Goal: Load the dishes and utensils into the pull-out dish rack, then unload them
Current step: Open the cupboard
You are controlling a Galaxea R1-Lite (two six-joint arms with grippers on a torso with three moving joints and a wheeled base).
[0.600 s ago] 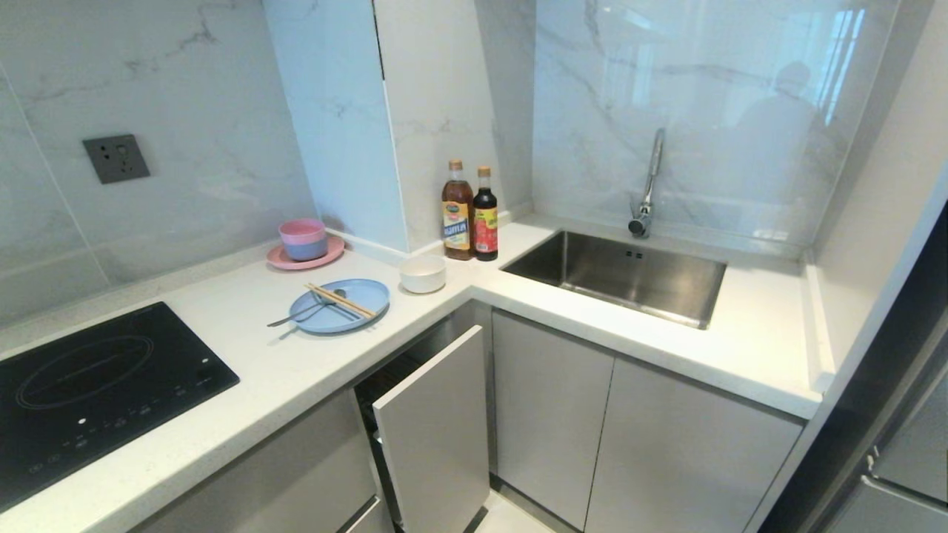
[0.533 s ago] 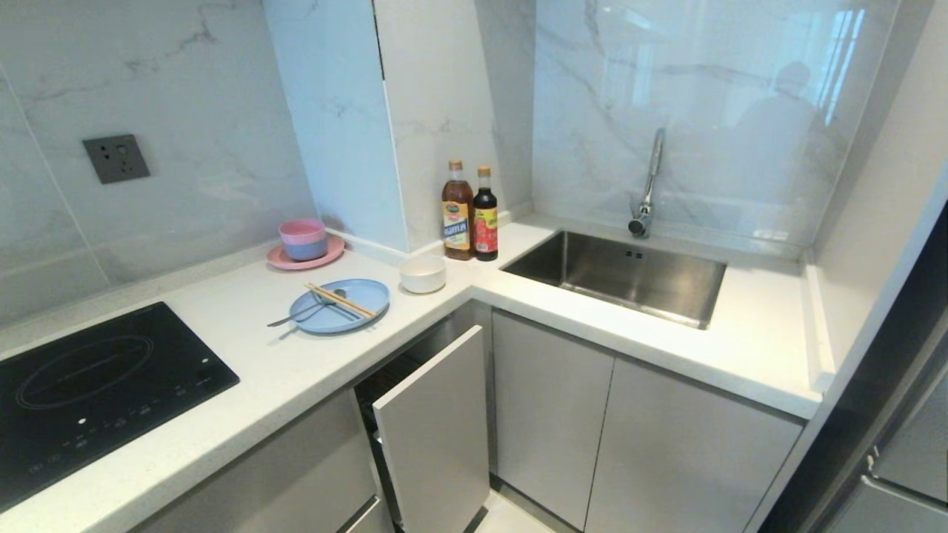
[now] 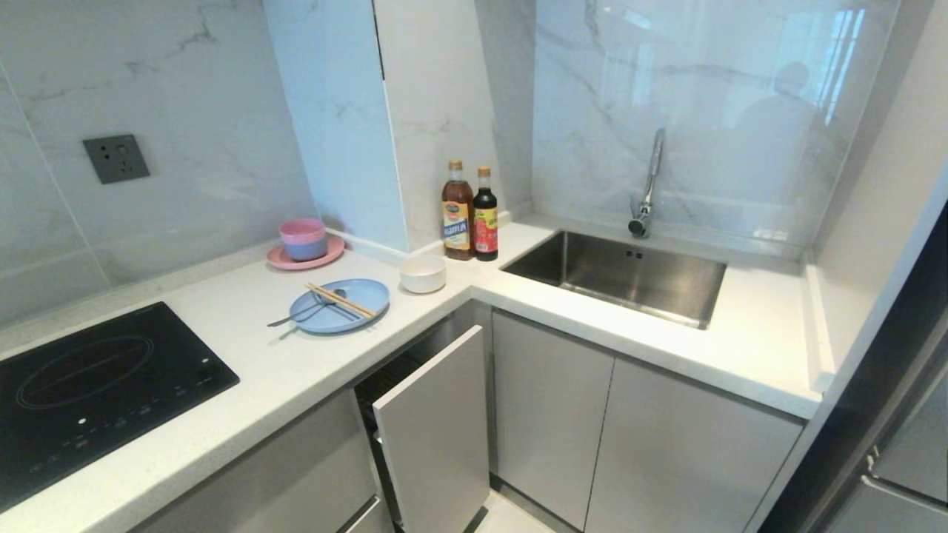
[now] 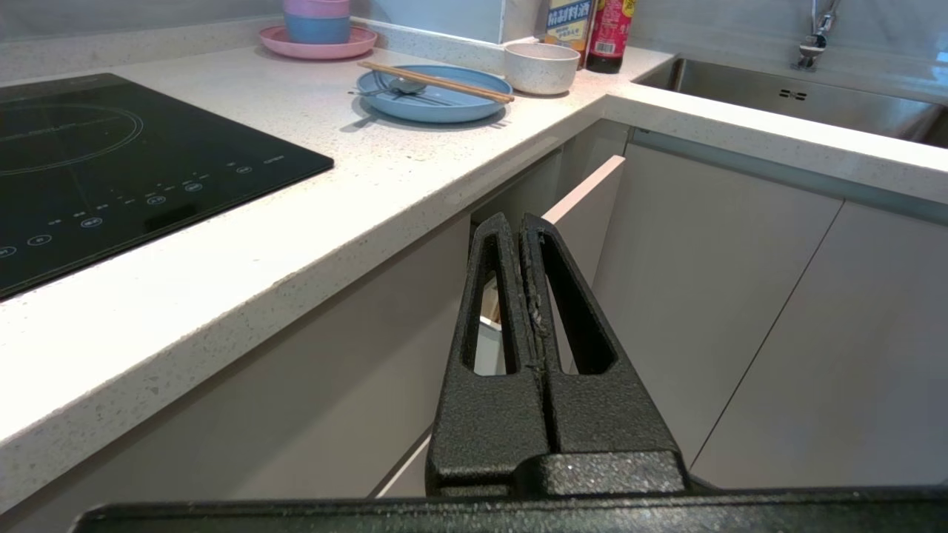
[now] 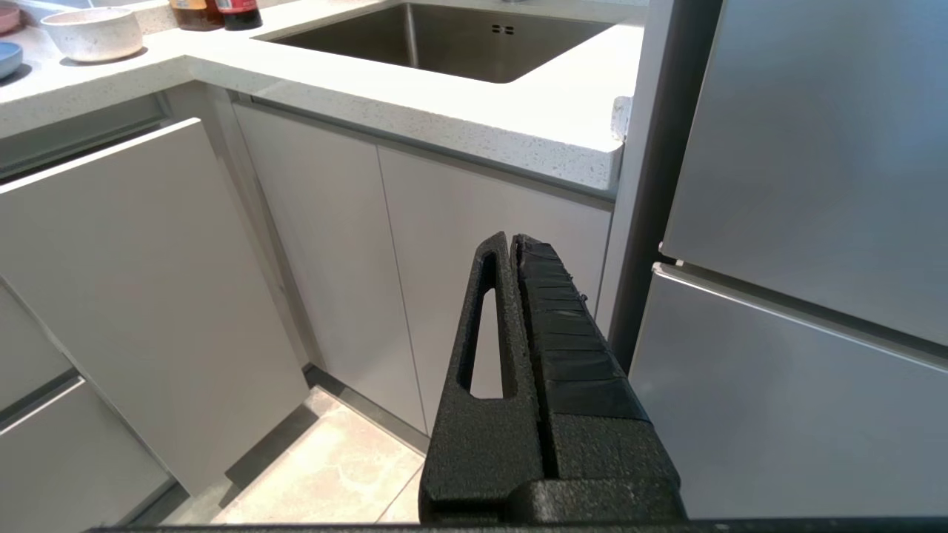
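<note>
A light-blue plate (image 3: 341, 305) lies on the white counter with wooden chopsticks (image 3: 341, 300) and a silver spoon (image 3: 300, 314) resting across it. Just right of it stands a small cream bowl (image 3: 423, 273). Below the counter the pull-out dish rack's pale front panel (image 3: 437, 426) stands partly drawn out; its wire basket is hidden in the dark gap. Neither arm shows in the head view. My left gripper (image 4: 518, 220) hangs shut and empty below counter height, pointing at the panel's edge. My right gripper (image 5: 511, 240) is shut and empty before the cabinet doors under the sink.
A pink plate with a pink-and-blue cup (image 3: 304, 239) sits near the back wall. Two sauce bottles (image 3: 469, 213) stand in the corner. A black induction hob (image 3: 89, 392) is on the left, a steel sink (image 3: 622, 274) on the right, a fridge (image 5: 807, 259) further right.
</note>
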